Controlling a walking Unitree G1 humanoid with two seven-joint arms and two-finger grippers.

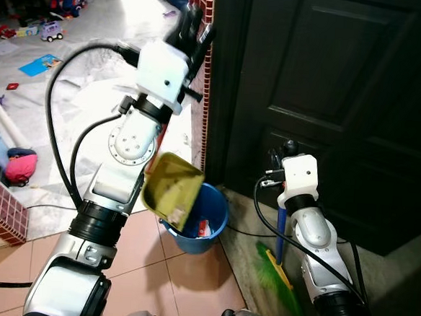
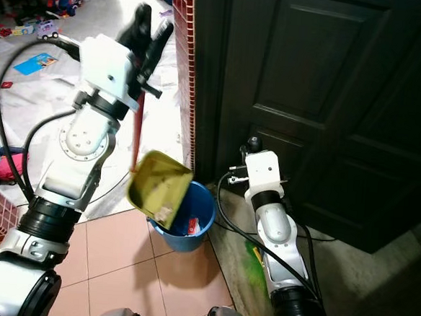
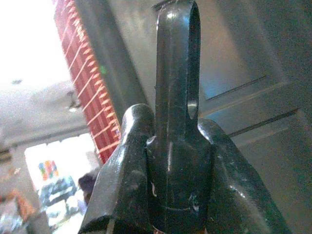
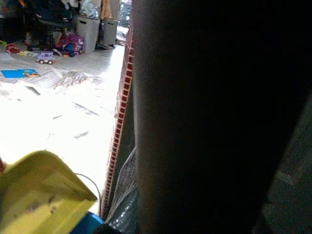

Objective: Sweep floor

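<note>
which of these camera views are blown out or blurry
Left wrist view: bright floor washed out beside the left gripper, shut on the dark dustpan handle. Right wrist view: sunlit floor overexposed, dark object close to the lens featureless. Eye views: green broom bristles blurred.

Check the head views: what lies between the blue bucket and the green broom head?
Only floor and a thin black cable: between the blue bucket and the green broom head lies the edge where pink tiles meet grey floor, seen in both eye views.
</note>
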